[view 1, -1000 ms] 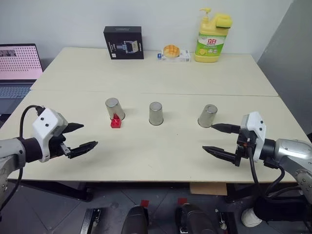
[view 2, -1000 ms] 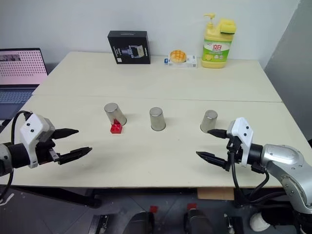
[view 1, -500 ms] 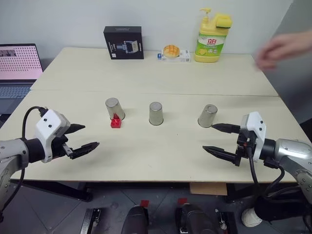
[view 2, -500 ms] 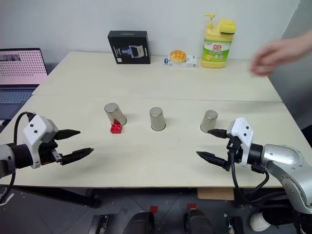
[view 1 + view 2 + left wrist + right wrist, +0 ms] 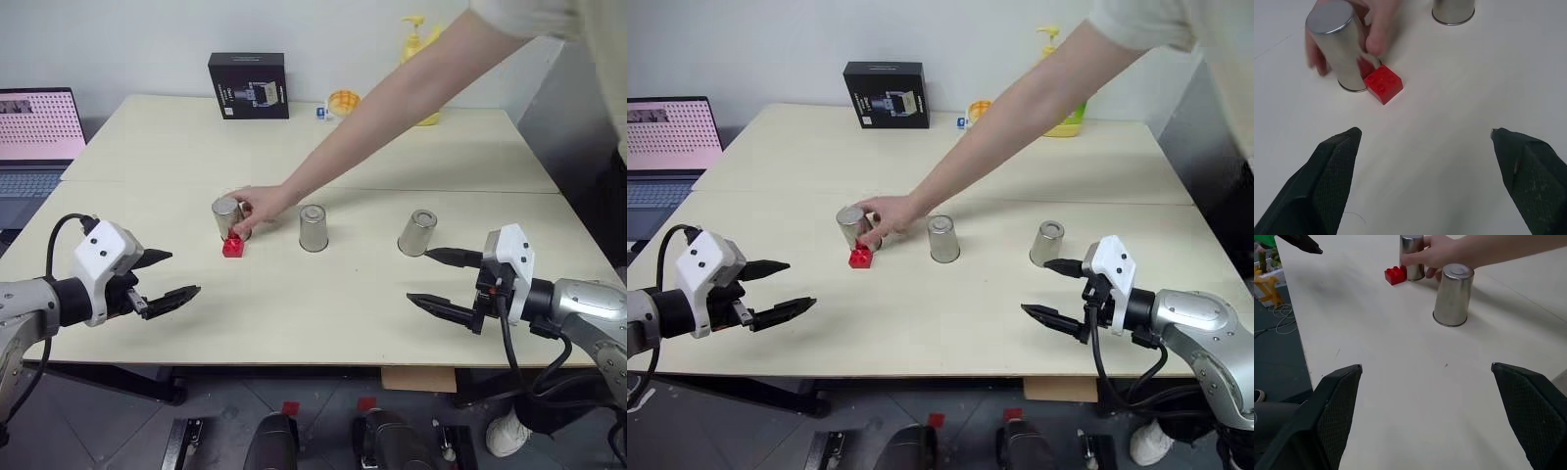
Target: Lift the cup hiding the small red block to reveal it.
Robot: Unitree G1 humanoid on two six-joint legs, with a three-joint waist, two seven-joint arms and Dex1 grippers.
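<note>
Cup: small silver-grey steel tumbler [image 5: 227,216], upside down at the left of three, a person's hand [image 5: 257,207] grasping it.
Red block: tiny bright red plastic brick [image 5: 232,246], uncovered, touching that cup's base.
Left gripper [image 5: 164,278]: fingers spread, empty.
Right gripper [image 5: 438,281]: fingers spread, empty.
Writing: black box [image 5: 248,86], label unreadable.

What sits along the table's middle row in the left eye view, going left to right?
left cup with a person's hand on it → red block → middle cup → right cup
</note>
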